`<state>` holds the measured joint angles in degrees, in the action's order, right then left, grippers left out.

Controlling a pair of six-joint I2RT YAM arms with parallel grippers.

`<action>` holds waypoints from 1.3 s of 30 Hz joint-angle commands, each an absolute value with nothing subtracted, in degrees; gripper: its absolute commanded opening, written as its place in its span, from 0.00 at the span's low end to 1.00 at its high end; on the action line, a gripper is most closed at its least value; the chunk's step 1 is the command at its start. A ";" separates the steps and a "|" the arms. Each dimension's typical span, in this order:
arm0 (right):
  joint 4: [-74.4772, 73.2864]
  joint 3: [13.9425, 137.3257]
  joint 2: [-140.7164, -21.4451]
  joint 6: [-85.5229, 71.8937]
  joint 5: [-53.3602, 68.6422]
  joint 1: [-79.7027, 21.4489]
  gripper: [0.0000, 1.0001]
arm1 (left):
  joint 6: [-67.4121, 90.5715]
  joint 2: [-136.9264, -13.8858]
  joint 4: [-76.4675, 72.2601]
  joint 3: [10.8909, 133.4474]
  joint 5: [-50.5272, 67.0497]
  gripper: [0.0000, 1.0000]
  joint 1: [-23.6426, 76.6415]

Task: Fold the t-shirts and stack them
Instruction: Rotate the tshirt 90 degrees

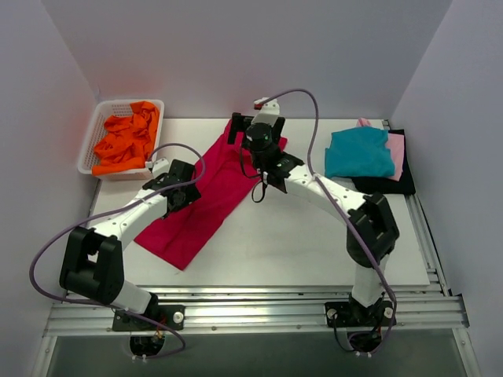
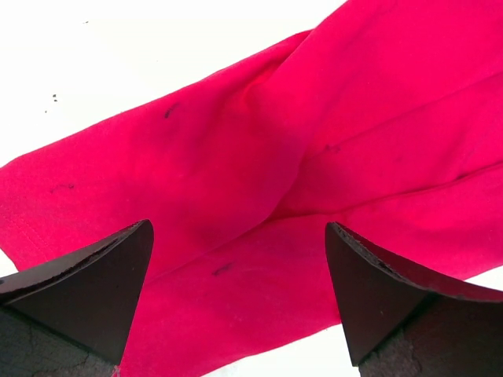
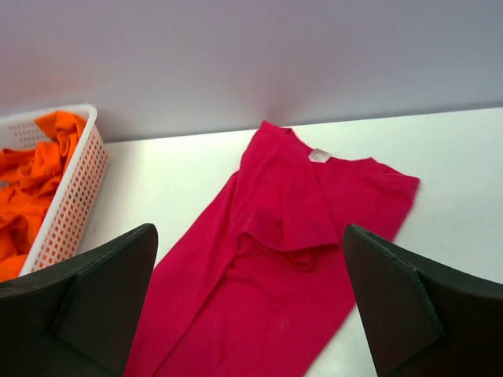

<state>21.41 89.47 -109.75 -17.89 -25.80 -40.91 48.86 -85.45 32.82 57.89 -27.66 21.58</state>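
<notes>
The crimson t-shirt (image 1: 206, 206) lies slantwise mid-tabletop (image 1: 299, 243), folded lengthwise into a strip, my left hand (image 2: 240, 306) and right hand (image 3: 247, 314) both wide and empty above it, so next I reckon I pinch one end and fold across.

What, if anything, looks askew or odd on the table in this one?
The crimson shirt lies slanted across the table, folded into a long strip, one sleeve bunched near the collar, with small dark specks on the cloth. At right, the pink shirt and black shirt poke out unevenly from under the teal shirt.
</notes>
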 commanded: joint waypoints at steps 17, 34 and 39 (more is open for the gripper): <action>24.34 66.18 -112.06 -46.67 -15.65 -56.86 0.98 | 49.92 -74.45 36.82 55.81 -29.35 1.00 21.45; 23.65 73.22 -124.54 -48.34 -9.93 -56.52 0.00 | 49.22 -71.89 36.83 53.53 -29.71 1.00 20.57; 18.74 64.79 -115.61 -49.30 -17.73 -55.37 0.00 | 48.87 -72.16 36.56 53.88 -28.92 1.00 20.65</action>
